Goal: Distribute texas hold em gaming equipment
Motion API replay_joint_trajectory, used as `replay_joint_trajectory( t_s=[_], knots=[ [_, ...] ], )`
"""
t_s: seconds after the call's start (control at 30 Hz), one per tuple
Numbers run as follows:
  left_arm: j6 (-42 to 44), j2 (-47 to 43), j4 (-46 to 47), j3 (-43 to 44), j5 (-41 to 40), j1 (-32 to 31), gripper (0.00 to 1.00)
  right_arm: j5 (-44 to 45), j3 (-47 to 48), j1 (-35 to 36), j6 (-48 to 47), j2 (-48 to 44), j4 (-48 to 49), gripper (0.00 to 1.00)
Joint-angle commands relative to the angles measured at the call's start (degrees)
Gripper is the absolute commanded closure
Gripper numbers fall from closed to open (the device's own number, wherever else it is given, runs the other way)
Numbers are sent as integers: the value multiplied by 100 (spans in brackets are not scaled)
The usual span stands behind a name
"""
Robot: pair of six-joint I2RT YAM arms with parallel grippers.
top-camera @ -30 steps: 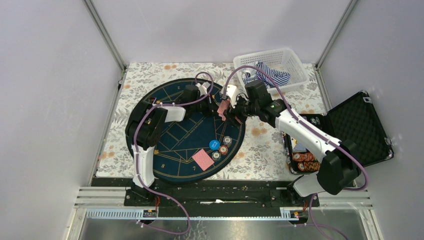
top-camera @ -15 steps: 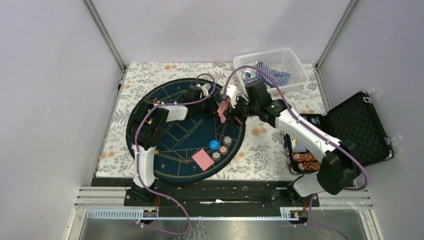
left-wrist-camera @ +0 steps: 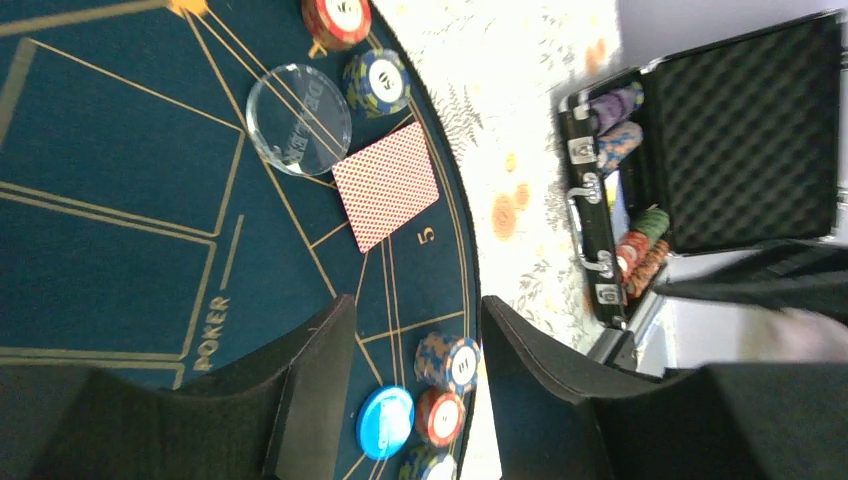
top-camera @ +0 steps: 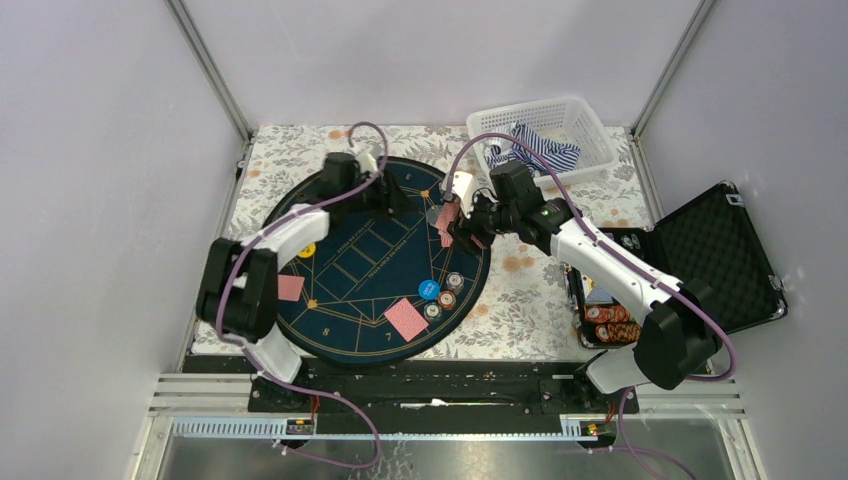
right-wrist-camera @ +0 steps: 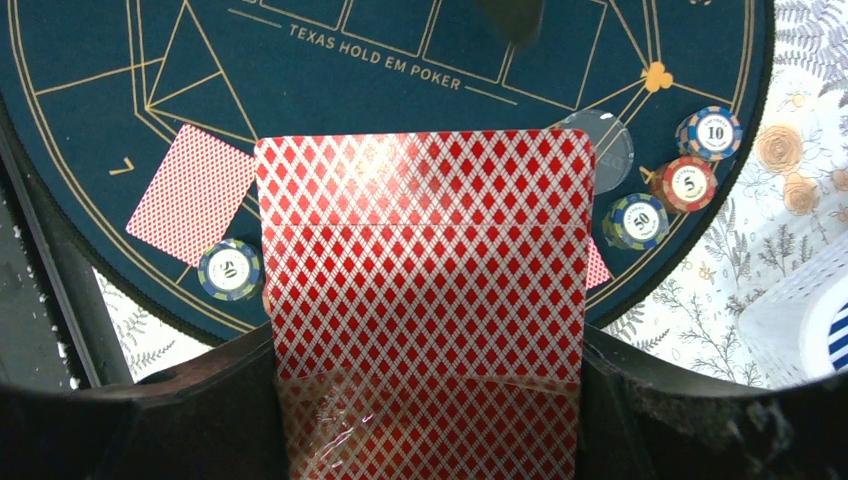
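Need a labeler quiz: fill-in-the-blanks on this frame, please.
1. The card deck is gripped by the ____ arm.
2. The left gripper is ____, with nothing between its fingers.
3. The striped cloth lies in the white ____.
Missing words: right; open; basket.

Robot lab test booth, plain white panels (top-camera: 90, 200), aluminium frame posts (top-camera: 210, 70), floral-clothed table (top-camera: 540, 290)
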Motion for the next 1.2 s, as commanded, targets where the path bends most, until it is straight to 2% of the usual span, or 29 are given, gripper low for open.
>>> replay_joint_trajectory(
  t_s=[0.0, 0.17, 0.37, 0.53, 0.7, 0.9, 1.17],
  knots=[
    [562, -824, -408, -257, 1143, 687, 47, -260, 229, -32, -206, -93, -123, 100],
    [881, -1596, -771, -382, 1898, 879, 46, -421, 13, -22, -248, -154, -110, 100],
    [501, -1596, -168, -735, 1680, 786, 48, -452, 2, -28, -146, -178, -21, 100],
    [255, -935, 835, -778, 1098, 362, 48, -405, -27, -31, -112, -225, 16, 100],
    [10, 221, 1464, -259, 901, 121, 50, -269, -126, -35, -107, -332, 58, 100],
    [-43, 1203, 1790, 243, 544, -33, 54, -194, -200, -34, -114, -378, 87, 100],
    [-42, 1892, 1899, 727, 367, -183, 56, -159, -197, -34, -126, -316, 109, 100]
  ],
)
